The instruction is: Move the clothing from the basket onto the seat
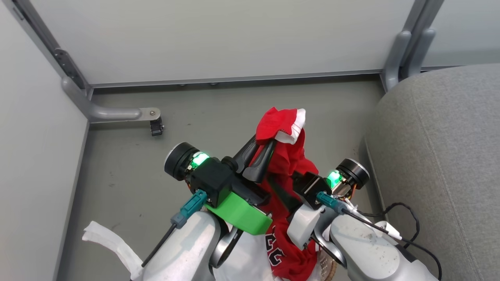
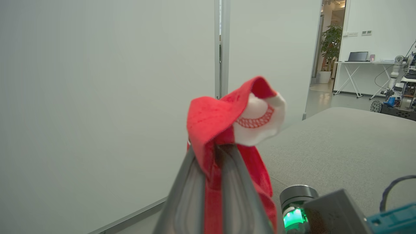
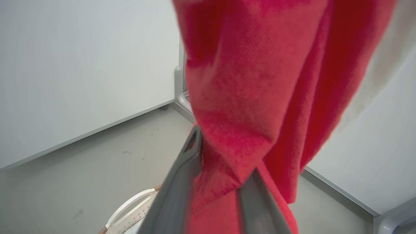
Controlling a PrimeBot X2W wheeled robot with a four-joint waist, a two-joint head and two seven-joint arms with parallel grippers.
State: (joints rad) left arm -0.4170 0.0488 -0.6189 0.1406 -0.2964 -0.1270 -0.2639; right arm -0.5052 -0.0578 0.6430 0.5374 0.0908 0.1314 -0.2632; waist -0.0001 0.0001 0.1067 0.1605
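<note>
Centre frame in the head view, the left gripper point(image 1: 269, 145) is clamped tight on the clothing point(image 1: 287, 168), a red garment with white trim. It hangs from the fingertips down to the bottom edge, where a sliver of the basket point(image 1: 327, 268) shows beside it. The grey seat point(image 1: 437, 156) takes up the right side, apart from the fabric. In the right wrist view, the right gripper point(image 3: 224, 156) has its two fingers apart with a bunched fold of red cloth between them (the fabric meets both). Whether they truly pinch it cannot be told from so close and blurred an angle. A white cloth point(image 1: 105, 242) trails at lower left.
</note>
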